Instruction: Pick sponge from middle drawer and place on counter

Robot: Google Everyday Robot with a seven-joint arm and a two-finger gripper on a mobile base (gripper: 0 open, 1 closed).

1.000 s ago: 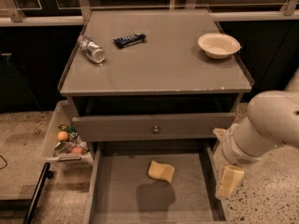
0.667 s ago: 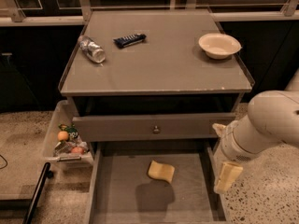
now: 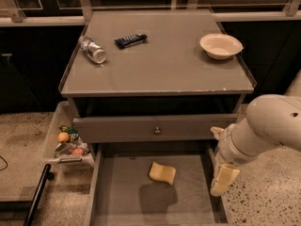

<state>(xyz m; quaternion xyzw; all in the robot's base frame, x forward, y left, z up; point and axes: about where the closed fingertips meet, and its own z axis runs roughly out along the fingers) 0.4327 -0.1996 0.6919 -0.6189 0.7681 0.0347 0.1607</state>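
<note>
The pale yellow sponge (image 3: pixel 162 173) lies flat on the floor of the open middle drawer (image 3: pixel 122 201), near its centre. The drawer is pulled out below the grey counter (image 3: pixel 160 69). My gripper (image 3: pixel 222 179) hangs at the end of the white arm, over the drawer's right wall, to the right of the sponge and apart from it. It holds nothing that I can see.
On the counter are a clear bottle (image 3: pixel 92 49) lying on its side, a black bar (image 3: pixel 130 40) and a cream bowl (image 3: pixel 221 45). A closed drawer front with a knob (image 3: pixel 156 131) is above the open drawer. A white bin of fruit (image 3: pixel 66 142) stands at the left.
My gripper has shifted slightly left, toward the drawer's right wall. The sponge has not moved.
</note>
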